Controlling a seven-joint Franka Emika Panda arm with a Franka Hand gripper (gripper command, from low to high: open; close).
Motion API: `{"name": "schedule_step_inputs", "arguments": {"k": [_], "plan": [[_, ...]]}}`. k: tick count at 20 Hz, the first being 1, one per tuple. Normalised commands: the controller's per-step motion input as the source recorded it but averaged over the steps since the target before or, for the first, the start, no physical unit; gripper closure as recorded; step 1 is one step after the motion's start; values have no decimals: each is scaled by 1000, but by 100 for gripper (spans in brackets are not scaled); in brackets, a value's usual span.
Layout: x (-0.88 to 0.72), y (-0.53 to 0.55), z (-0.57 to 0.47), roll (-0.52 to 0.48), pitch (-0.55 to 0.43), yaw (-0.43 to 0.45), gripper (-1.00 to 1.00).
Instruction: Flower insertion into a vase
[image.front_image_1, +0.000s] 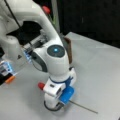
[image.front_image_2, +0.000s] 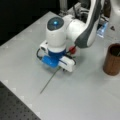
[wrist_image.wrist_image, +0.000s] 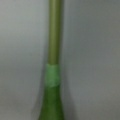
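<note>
Grey table (image.front_image_2: 82, 100), dark backdrop at 12 o'clock. Gripper (image.front_image_2: 61, 68) low over flower (image.front_image_2: 50, 81) lying flat; finger spread indiscernible. Vase (image.front_image_2: 112, 60) at 3 o'clock, well apart.

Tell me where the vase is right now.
The vase stands upright on the table at a front view's right edge, apart from the gripper, which is low over the flower lying flat on the table.
</note>
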Motion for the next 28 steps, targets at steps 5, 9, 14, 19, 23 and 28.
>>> {"name": "schedule_step_inputs", "arguments": {"k": [5, 9, 14, 19, 23, 28], "plan": [[141, 77, -115, -158, 5, 20, -100], [134, 108, -153, -162, 6, 10, 100], [133, 124, -128, -151, 32, 2, 100], [101, 131, -91, -137, 48, 4, 100], [84, 95, -103, -126, 41, -15, 100], [72, 19, -126, -117, 32, -41, 100]]}}
